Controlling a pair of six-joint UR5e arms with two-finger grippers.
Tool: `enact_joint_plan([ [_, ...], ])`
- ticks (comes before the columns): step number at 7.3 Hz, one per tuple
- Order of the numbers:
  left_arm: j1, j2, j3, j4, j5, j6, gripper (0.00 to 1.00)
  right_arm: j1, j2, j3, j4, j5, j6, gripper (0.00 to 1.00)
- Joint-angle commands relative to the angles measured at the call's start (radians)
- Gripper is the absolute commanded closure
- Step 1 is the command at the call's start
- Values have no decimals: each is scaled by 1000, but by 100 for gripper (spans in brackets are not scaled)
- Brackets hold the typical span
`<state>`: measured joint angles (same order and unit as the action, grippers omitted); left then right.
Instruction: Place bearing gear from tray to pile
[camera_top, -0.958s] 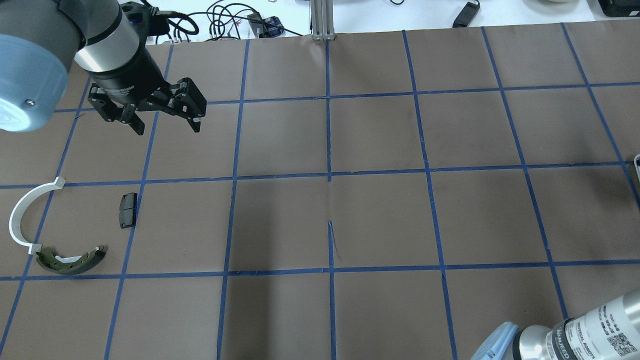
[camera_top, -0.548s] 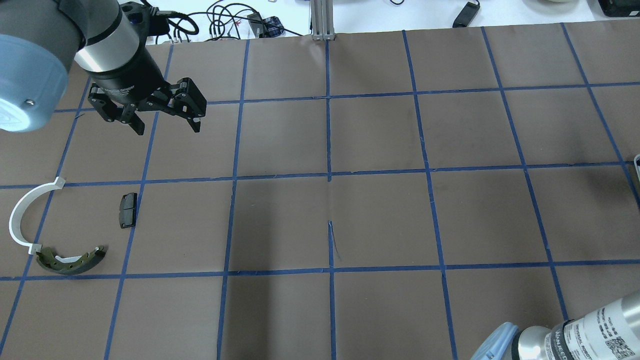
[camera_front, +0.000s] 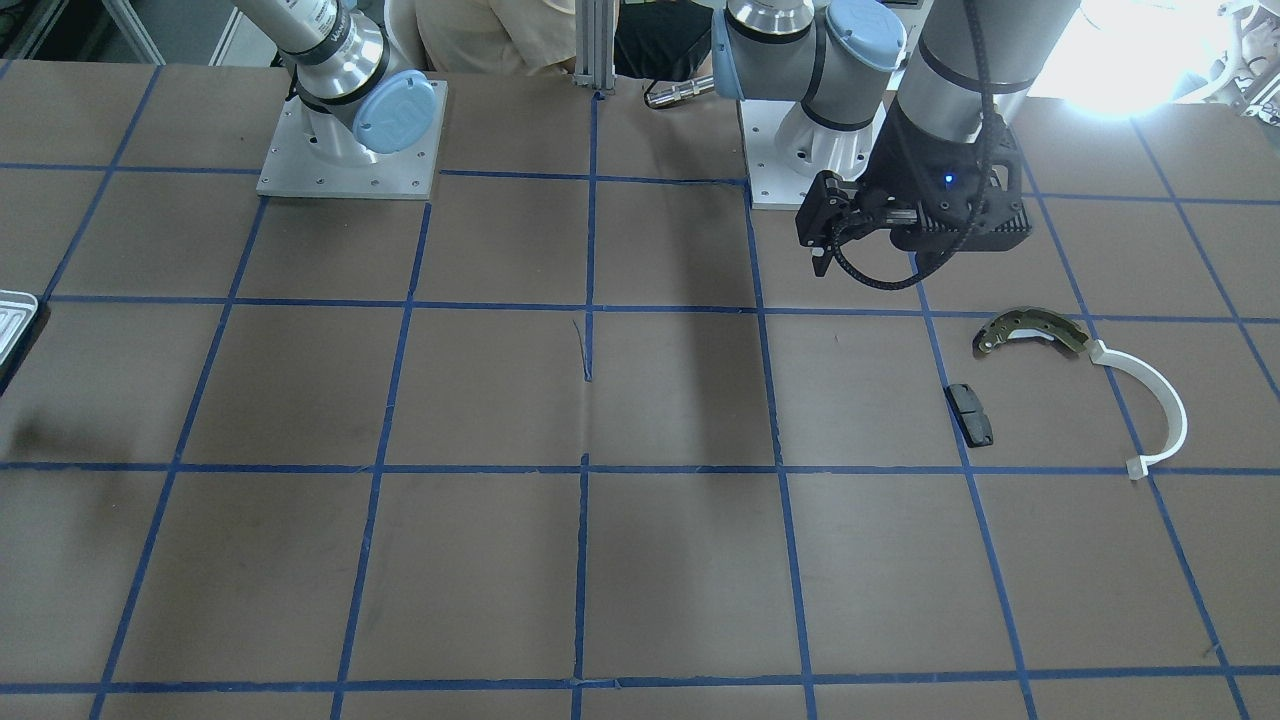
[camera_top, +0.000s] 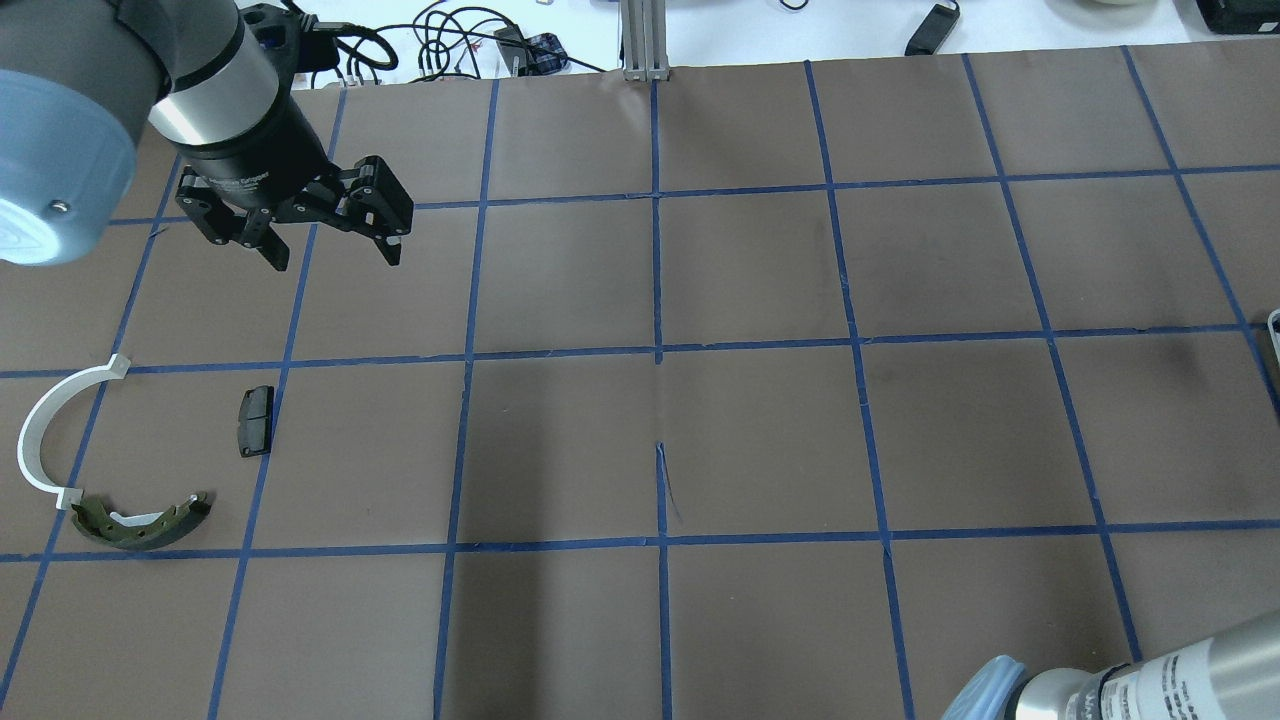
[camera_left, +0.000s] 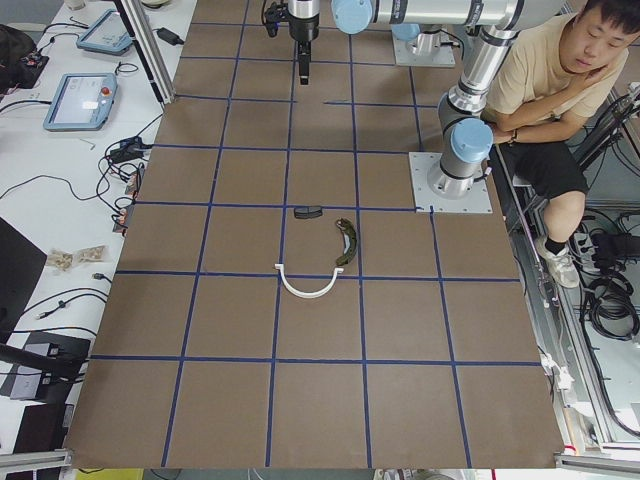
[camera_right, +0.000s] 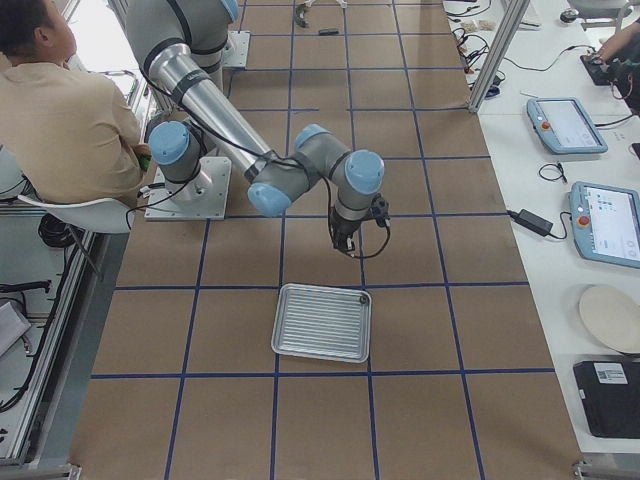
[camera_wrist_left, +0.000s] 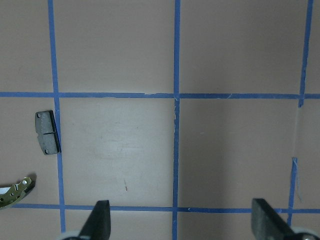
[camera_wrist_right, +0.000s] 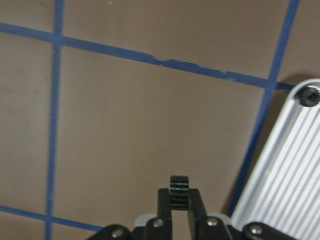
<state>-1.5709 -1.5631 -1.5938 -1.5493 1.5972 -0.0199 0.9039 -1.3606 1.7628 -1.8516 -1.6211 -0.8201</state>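
My right gripper (camera_wrist_right: 179, 200) is shut on a small black bearing gear (camera_wrist_right: 178, 187), held above the brown table just off the silver ridged tray (camera_wrist_right: 285, 165). A second black gear (camera_wrist_right: 310, 95) sits in the tray's corner. In the exterior right view the right gripper (camera_right: 340, 245) hangs just beyond the tray (camera_right: 322, 322). The pile lies far off on my left: olive brake shoe (camera_top: 140, 522), white arc (camera_top: 40, 430), black pad (camera_top: 255, 420). My left gripper (camera_top: 335, 260) is open and empty, hovering beyond the pile.
The table is brown paper with a blue tape grid. Cables (camera_top: 450, 45) and a metal post (camera_top: 645, 40) stand at the far edge. A person (camera_left: 545, 90) sits behind the robot bases. Tablets (camera_right: 565, 125) lie on the side bench.
In the overhead view the right arm has slid a little lower and out toward the bottom right corner. The left arm and the pile parts have not moved.
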Motion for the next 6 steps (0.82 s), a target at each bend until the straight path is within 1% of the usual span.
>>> enact_joint_plan([
  [1,0,0,0,0,1,0,0,268,-121,90,48,36,462,100],
  [2,0,0,0,0,0,0,0,418,-121,96,36,38,671,100],
  [3,0,0,0,0,1,0,0,563,-100,95,14,65,879,100],
  [4,0,0,0,0,0,0,0,692,-53,86,-74,116,1073,99],
  [5,2,0,0,0,0,0,0,813,10,78,-175,142,1227,98],
  [6,2,0,0,0,1,0,0,890,81,61,-260,147,1328,97],
])
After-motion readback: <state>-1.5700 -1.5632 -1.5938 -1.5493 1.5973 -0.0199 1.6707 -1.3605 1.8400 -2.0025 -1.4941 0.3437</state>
